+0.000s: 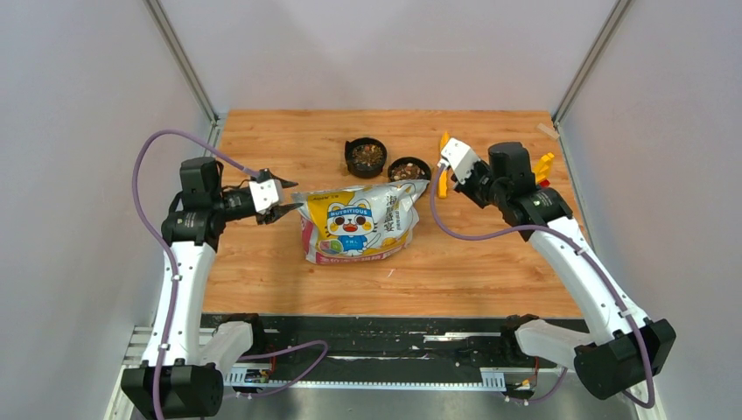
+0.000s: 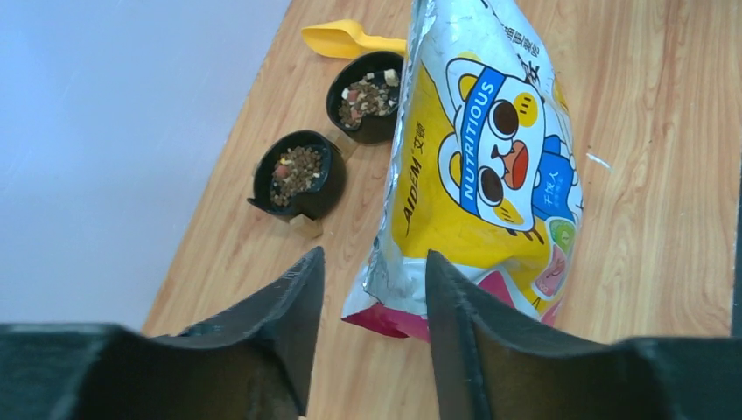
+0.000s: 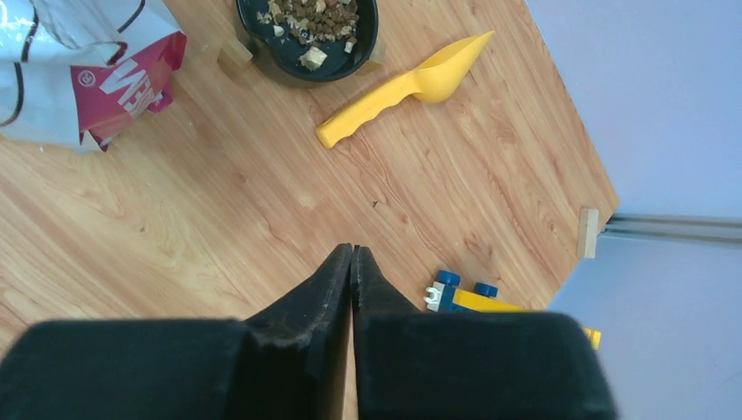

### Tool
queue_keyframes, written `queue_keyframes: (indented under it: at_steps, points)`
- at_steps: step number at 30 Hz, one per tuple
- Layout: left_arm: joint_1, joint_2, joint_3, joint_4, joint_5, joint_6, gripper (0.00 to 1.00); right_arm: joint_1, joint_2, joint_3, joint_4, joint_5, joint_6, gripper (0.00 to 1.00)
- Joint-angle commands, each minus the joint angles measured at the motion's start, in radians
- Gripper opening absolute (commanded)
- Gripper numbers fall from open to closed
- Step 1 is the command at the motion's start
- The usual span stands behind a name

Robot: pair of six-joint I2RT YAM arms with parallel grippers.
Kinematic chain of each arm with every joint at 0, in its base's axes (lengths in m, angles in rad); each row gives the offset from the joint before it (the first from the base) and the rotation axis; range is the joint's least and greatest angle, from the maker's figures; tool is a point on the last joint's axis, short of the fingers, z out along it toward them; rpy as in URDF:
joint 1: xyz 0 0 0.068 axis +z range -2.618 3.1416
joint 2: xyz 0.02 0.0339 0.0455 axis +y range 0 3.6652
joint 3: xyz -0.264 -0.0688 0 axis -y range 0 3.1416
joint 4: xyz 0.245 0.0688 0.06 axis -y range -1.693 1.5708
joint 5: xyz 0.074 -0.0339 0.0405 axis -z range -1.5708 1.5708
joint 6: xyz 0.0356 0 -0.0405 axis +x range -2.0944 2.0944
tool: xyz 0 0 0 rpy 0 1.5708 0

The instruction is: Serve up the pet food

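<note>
The pet food is brown kibble in two black bowls, the left bowl [image 1: 365, 156] and the right bowl [image 1: 409, 169]. The left wrist view shows both heaps [image 2: 296, 169] [image 2: 367, 94]; the right wrist view shows one heap [image 3: 311, 16]. The cartoon-printed bag [image 1: 359, 223] stands upright in front of the bowls. My left gripper [image 1: 291, 199] is open and empty, with its fingers either side of the bag's pink corner [image 2: 411, 319]; I cannot tell if they touch it. My right gripper [image 1: 444, 166] is shut and empty, held above bare wood [image 3: 352, 249] by the yellow scoop [image 3: 411, 86].
A blue and yellow brick toy [image 3: 472, 297] lies near the table's right edge, behind my right gripper; it also shows in the top view [image 1: 544, 166]. The scoop [image 2: 341, 38] lies just right of the right bowl. Grey walls enclose the table on three sides.
</note>
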Motion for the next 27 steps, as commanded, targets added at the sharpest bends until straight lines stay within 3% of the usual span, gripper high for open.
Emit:
queue_keyframes:
  at_steps: [1,3,7,10,15,21,27]
  points:
    - [0.013,-0.018,0.039,0.022,-0.007,-0.020,0.80,0.001,-0.049,0.042,0.033,0.038,0.070,0.16]
    - [0.014,-0.026,0.047,0.049,-0.049,-0.063,0.97,0.001,-0.053,0.044,0.068,0.051,0.106,0.30]
    - [0.014,-0.067,0.048,0.131,-0.181,-0.178,1.00,-0.029,-0.072,0.012,0.221,0.173,0.206,0.55]
    - [0.013,-0.124,0.040,0.222,-0.284,-0.272,1.00,-0.140,-0.071,0.020,0.308,0.212,0.339,0.59]
    - [0.013,-0.209,0.054,0.287,-0.535,-0.559,1.00,-0.280,-0.043,0.069,0.351,0.238,0.614,0.63]
    - [0.010,-0.266,0.114,0.189,-0.892,-1.074,1.00,-0.305,-0.062,0.079,0.329,0.347,0.859,0.68]
    - [0.010,-0.306,0.121,0.049,-0.954,-1.355,1.00,-0.313,-0.118,0.074,0.227,0.377,1.081,0.70]
